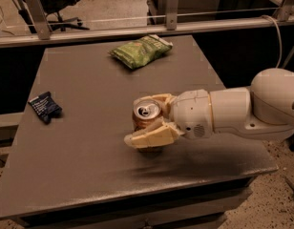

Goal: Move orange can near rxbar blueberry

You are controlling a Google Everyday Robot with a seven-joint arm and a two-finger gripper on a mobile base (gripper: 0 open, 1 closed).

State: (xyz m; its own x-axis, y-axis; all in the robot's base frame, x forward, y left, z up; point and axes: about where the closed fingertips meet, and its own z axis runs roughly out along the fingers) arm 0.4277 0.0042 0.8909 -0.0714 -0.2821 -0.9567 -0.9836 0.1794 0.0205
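orange can upright, gripper clasping it

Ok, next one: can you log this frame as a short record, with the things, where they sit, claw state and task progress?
can: upright, mid-table, toward the front
snack bar: flat, near left edge of table, well apart from can
chip bag: back of table
claw: reaches in from the right, closed on can, one finger on each side
progress: can gripped, not yet near snack bar
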